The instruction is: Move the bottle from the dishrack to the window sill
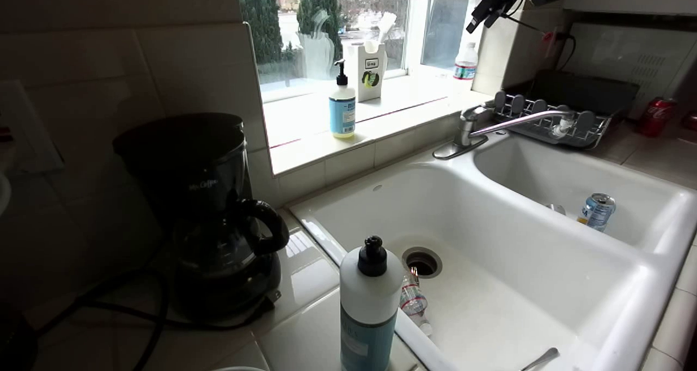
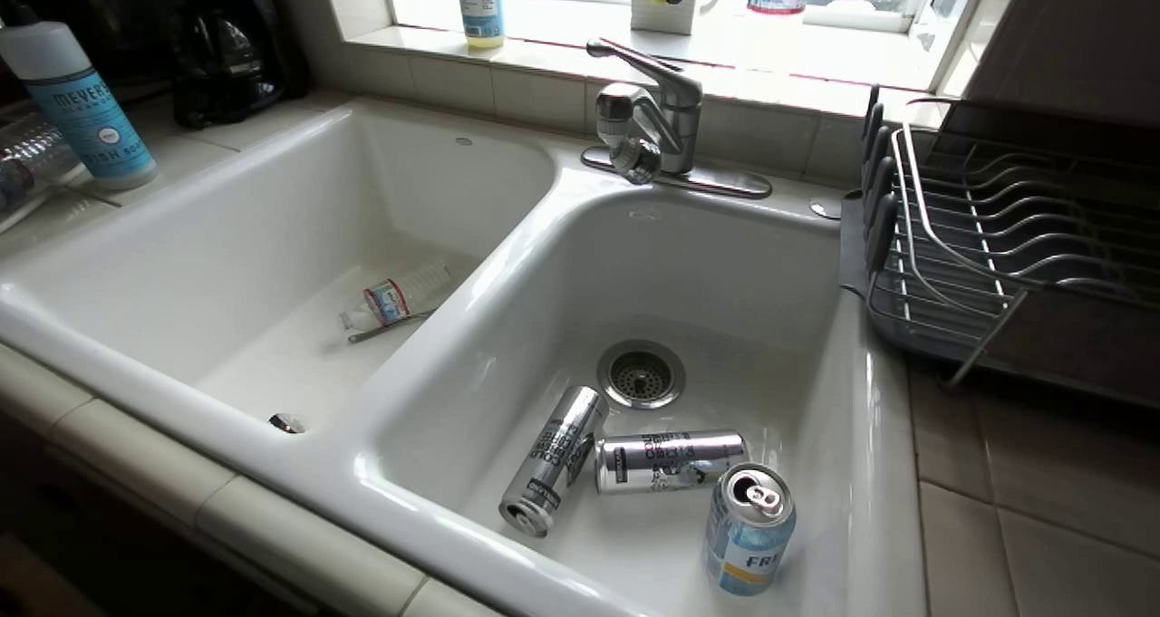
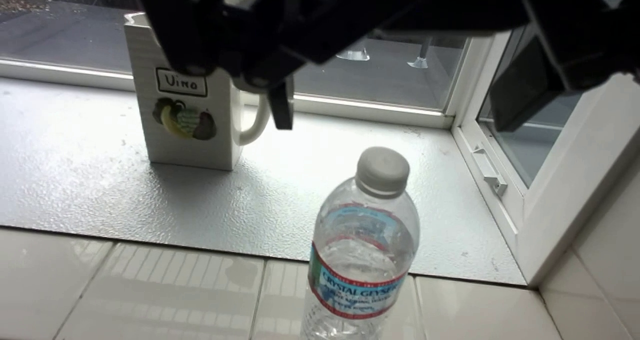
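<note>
Clear plastic bottle [image 3: 364, 252] is seen upright on the window sill [image 3: 275, 210], below the gripper [image 3: 393, 123], long axis vertical; jaws spread wide, nothing held. Upward withdrawal is judged safest.

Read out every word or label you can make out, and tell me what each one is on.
"Mr. Coffee": coffee maker.
"MEYER'S" and "DISH SOAP": large soap bottle.
"MEYER'S": pump bottle.
"Vino": pitcher.
"CRYSTAL GEYSER": upright water bottle.
"COLD BREW", probably: the two silver cans.
"FR", the rest unclear: blue can.
Too small or blurred: the bottle in the sink, the red can, all other fine print.
</note>
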Motion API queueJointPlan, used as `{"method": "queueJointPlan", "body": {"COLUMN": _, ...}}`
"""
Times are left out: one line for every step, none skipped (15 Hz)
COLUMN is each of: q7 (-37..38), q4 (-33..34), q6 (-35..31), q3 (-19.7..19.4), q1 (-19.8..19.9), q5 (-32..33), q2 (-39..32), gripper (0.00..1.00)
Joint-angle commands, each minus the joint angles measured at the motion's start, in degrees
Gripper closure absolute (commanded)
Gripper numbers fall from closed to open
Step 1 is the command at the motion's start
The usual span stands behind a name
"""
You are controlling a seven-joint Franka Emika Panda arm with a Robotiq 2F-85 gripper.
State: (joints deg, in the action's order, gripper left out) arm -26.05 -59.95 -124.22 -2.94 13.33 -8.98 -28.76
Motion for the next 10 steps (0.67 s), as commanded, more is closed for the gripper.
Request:
{"method": "queueJointPlan", "body": {"q7": -0.23, "q4": -2.33, "q6": 7.2, "q3": -0.01, "q1": 0.25, "q5": 0.07, "q2": 5.09, "gripper": 0.0}}
{"method": "queueJointPlan", "body": {"q7": -0.06, "q4": -2.81, "q6": 9.34, "q3": -0.22, "q1": 0.17, "q5": 0.41, "q2": 6.54, "gripper": 0.0}}
{"method": "queueJointPlan", "body": {"q7": -0.52, "q4": -3.51, "q6": 12.69, "q3": -0.23, "q1": 0.16, "q5": 0.62, "q2": 8.49, "gripper": 0.0}}
{"method": "queueJointPlan", "body": {"q7": -0.96, "q4": -3.8, "q6": 15.39, "q3": -0.19, "q1": 0.28, "q5": 0.55, "q2": 10.02, "gripper": 0.0}}
{"method": "queueJointPlan", "body": {"q7": -1.17, "q4": -4.51, "q6": 18.31, "q3": -0.36, "q1": 0.06, "q5": 1.24, "q2": 11.84, "gripper": 0.0}}
{"method": "queueJointPlan", "body": {"q7": -2.55, "q4": -4.89, "q6": 20.99, "q3": -0.2, "q1": 0.1, "q5": 1.44, "q2": 13.46, "gripper": 0.0}}
{"method": "queueJointPlan", "body": {"q7": -4.17, "q4": -5.47, "q6": 22.94, "q3": 0.1, "q1": 0.18, "q5": 1.14, "q2": 15.13, "gripper": 0.0}}
{"method": "queueJointPlan", "body": {"q7": -5.73, "q4": -5.66, "q6": 24.56, "q3": 0.17, "q1": 0.11, "q5": 1.27, "q2": 16.44, "gripper": 0.0}}
{"method": "queueJointPlan", "body": {"q7": -7.47, "q4": -6.07, "q6": 25.71, "q3": 0.31, "q1": 0.06, "q5": 1.15, "q2": 17.88, "gripper": 0.0}}
{"method": "queueJointPlan", "body": {"q7": -9.25, "q4": -6.93, "q6": 25.51, "q3": 0.52, "q1": 0.16, "q5": 0.28, "q2": 19.17, "gripper": 0.0}}
